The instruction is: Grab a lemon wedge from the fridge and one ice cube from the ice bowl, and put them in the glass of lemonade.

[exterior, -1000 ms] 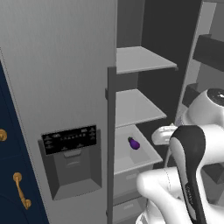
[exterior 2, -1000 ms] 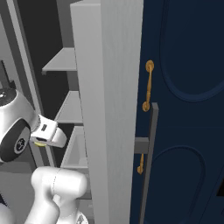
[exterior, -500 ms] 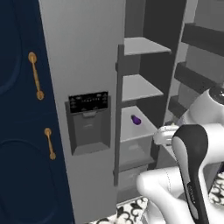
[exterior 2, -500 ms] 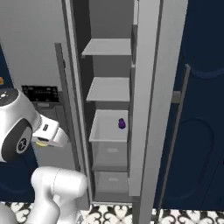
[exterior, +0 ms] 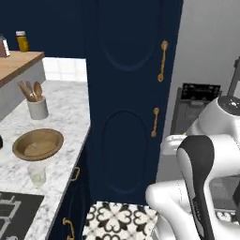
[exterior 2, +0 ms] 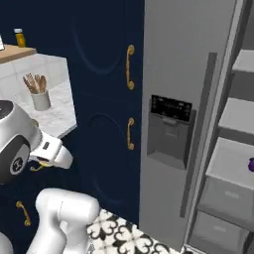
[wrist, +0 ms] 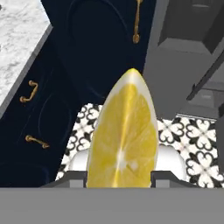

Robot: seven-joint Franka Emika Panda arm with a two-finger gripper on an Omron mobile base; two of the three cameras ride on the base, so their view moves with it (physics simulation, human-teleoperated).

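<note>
- The pincer [wrist: 120, 175] is clamped on the lemon wedge [wrist: 123, 135]; in the hand view the wedge stands upright between the dark fingertips [wrist: 162, 176], cut face toward the camera, above the patterned floor tiles [wrist: 192, 135].
- The ice bowl [exterior: 38, 143], wide and tan-brown, sits on the marble bench [exterior: 65, 112] near its front edge.
- The glass of lemonade [exterior: 37, 173] stands just in front of the bowl, close beside it, near a black cooktop corner [exterior: 14, 211].
- A grey cup of wooden utensils [exterior: 37, 105] stands behind the bowl, well apart from it.
- The fridge [exterior 2: 183, 99] is right of the navy cabinets [exterior 2: 106, 74]; its dispenser recess [exterior 2: 168, 131] faces out, and a purple eggplant [exterior 2: 251, 164] lies on an open shelf at the frame edge.
</note>
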